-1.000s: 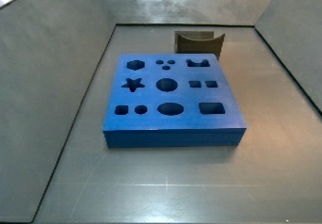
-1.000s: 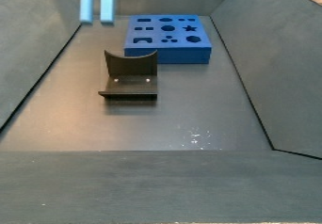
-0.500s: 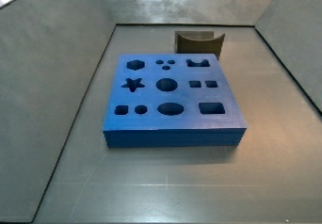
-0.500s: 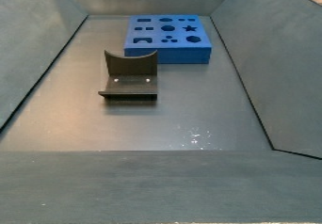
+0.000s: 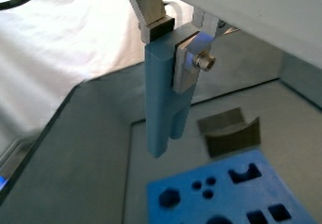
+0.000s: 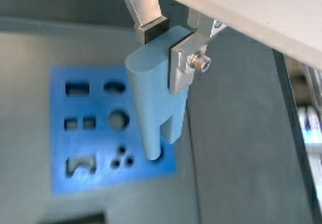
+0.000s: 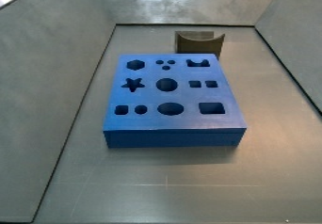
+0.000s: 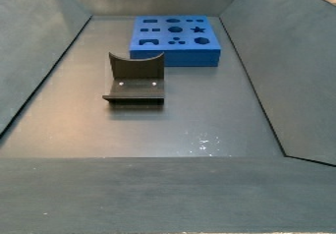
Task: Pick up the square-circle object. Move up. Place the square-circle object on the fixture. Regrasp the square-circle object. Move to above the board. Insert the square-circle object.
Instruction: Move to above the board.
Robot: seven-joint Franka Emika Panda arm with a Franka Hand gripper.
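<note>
While the claw hangs high over the enclosure floor, its silver fingers are clamped on the upper end of the square-circle object, which points down at a tilt. Below it in a wrist view lies the blue board. In both side views the board and the dark fixture sit apart on the floor.

Silver end effector, blue-grey square-circle object, bright blue board, dark brown fixture.
</note>
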